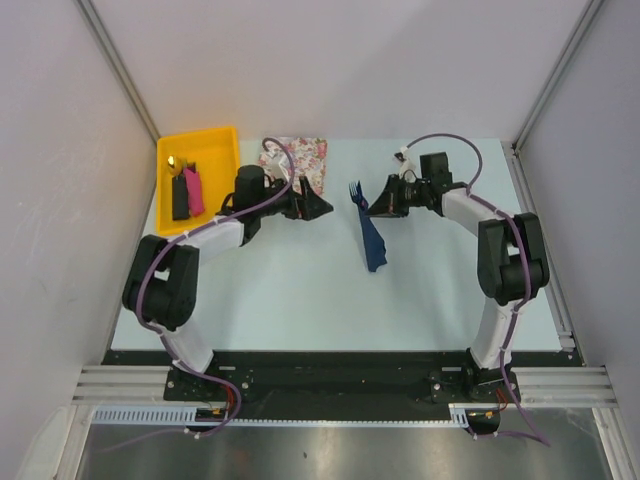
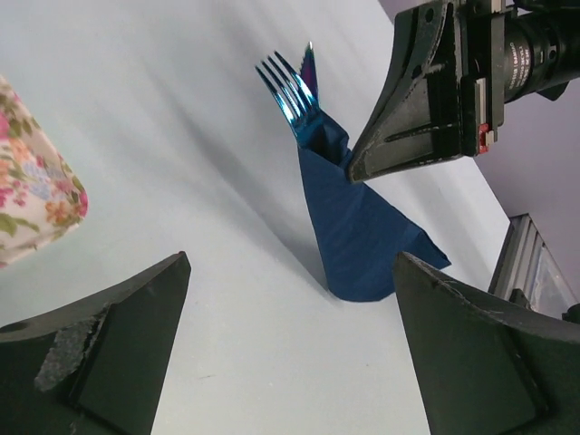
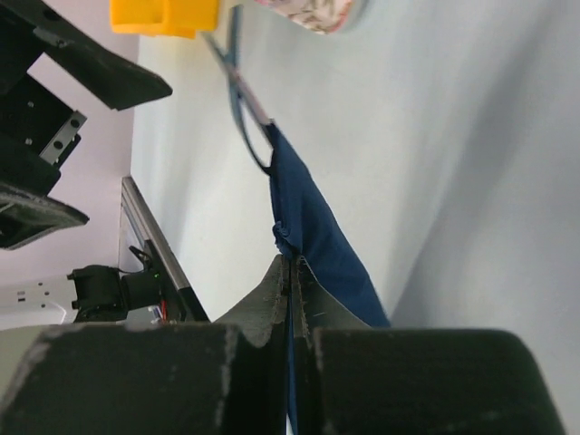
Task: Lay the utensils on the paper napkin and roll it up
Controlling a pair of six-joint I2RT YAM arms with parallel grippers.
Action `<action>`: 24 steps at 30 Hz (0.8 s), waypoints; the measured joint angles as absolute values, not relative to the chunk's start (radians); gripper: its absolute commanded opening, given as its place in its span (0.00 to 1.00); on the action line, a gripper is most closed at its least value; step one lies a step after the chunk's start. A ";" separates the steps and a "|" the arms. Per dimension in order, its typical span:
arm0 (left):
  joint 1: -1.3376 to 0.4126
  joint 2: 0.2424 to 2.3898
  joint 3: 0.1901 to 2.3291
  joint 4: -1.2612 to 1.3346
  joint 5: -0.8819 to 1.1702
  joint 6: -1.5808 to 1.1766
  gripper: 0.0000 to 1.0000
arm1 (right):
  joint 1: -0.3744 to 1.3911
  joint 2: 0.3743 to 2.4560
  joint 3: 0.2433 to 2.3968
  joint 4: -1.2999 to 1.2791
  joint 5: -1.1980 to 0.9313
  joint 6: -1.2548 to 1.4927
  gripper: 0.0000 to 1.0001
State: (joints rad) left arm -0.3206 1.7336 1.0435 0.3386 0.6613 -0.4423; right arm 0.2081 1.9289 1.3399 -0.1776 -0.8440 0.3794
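The navy paper napkin (image 1: 373, 243) hangs wrapped into a narrow cone above the middle of the table. The blue fork (image 1: 355, 192) sticks out of its far end, tines showing. My right gripper (image 1: 375, 210) is shut on the napkin's upper edge; in the right wrist view the cloth (image 3: 313, 227) is pinched between the closed fingertips (image 3: 279, 283). My left gripper (image 1: 325, 207) is open and empty, to the left of the napkin and apart from it. In the left wrist view the napkin (image 2: 358, 227) and fork tines (image 2: 288, 86) lie ahead of the open jaws. No tan-orange utensil shows.
A pink-and-white floral mat (image 1: 300, 160) lies at the back behind the left gripper. A yellow tray (image 1: 215, 150) at the back left holds a black block (image 1: 180, 198), a pink block (image 1: 194, 192) and a small gold item (image 1: 172, 162). Grey walls close in both sides.
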 measured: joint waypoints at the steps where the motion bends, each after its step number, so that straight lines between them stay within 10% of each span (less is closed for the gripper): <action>1: -0.318 1.724 1.044 0.340 0.662 -0.437 1.00 | 0.211 1.918 1.340 -0.178 -0.849 0.377 0.00; 24: -0.179 1.436 0.978 0.501 1.092 -0.365 0.99 | 0.295 1.662 1.586 -0.326 -0.967 0.294 0.00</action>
